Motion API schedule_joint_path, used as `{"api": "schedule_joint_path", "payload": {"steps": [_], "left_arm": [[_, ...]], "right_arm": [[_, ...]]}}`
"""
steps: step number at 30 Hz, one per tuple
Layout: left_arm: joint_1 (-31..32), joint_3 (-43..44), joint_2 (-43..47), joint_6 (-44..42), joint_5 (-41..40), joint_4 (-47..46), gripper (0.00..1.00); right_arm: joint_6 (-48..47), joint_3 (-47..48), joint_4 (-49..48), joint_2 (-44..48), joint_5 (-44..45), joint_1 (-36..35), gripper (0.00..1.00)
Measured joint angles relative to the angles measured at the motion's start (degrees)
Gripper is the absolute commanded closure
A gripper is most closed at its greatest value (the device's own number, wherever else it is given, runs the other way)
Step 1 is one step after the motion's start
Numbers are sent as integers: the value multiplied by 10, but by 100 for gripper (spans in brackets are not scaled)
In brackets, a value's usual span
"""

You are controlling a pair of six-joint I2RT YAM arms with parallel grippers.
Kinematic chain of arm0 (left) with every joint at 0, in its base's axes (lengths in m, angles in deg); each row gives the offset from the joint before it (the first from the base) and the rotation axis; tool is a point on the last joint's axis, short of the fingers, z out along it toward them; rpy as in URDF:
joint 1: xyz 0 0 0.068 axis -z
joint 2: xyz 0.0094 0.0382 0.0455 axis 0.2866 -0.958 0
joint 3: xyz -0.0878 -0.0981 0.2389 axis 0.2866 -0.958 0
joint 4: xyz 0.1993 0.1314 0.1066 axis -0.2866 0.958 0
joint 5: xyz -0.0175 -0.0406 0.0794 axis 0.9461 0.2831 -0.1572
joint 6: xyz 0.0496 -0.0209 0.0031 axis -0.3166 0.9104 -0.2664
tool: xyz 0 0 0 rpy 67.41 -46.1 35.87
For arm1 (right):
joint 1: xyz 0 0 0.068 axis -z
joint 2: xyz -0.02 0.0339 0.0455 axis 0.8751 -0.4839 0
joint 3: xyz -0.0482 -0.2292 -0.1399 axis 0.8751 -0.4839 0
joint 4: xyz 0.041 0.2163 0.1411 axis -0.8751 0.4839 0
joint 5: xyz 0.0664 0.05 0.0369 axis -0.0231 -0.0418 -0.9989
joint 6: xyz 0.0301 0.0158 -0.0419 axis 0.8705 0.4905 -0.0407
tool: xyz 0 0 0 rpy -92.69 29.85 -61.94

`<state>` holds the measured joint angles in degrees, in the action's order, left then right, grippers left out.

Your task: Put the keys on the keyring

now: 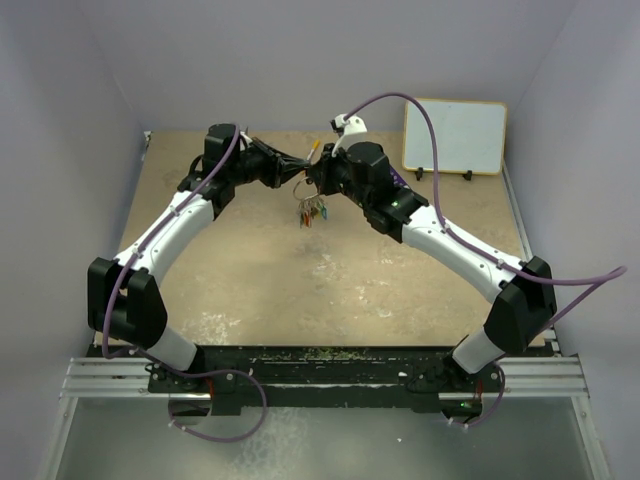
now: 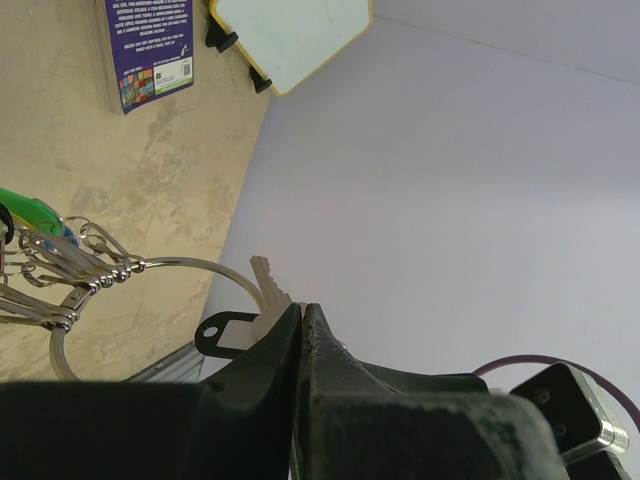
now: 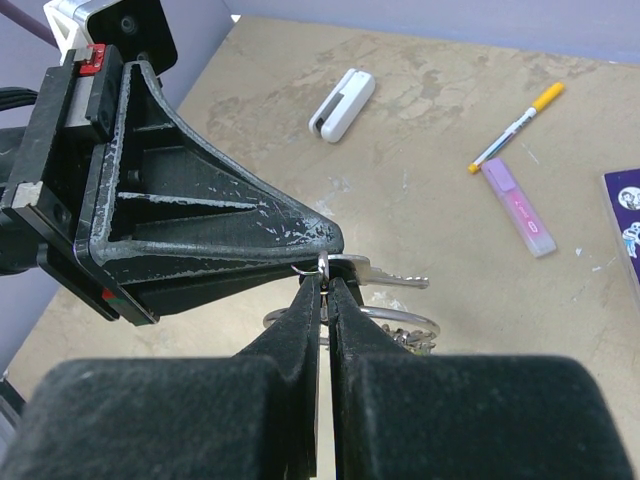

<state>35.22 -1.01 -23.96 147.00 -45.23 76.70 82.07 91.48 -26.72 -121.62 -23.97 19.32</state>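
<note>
Surface: tan mottled table [image 1: 400, 290], worn pale in patches.
Room: plain lilac walls [image 1: 60, 120] on three sides; whiteboard [image 1: 455, 135] propped at the back right.
Left claw [image 2: 302, 312]: I see it pinched tight on one silver key [image 2: 268, 288].
Right claw [image 3: 325, 285]: narrow, nipping the keyring [image 2: 200, 263].
Keys [image 1: 312, 212]: tagged bunch hanging from the ring, above mid-table.
Loose: marker [image 3: 515, 127], purple card [image 2: 150, 45].

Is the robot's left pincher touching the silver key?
Touching. The left wrist view shows the left gripper shut tight on the key, with the key's blade poking out from between the fingers.
</note>
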Motion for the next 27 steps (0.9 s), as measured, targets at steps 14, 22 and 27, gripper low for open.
{"api": "schedule_joint_path", "payload": {"steps": [14,22,27], "left_arm": [[6,-13,0,-5,1,-2,96],[7,-19,0,-4,6,-1,96],[7,-19,0,-3,10,-1,96]], "right_arm": [[-12,3,1,0,-18,-8,100],[-16,3,9,0,-21,-10,100],[-16,2,16,5,-6,-10,100]]}}
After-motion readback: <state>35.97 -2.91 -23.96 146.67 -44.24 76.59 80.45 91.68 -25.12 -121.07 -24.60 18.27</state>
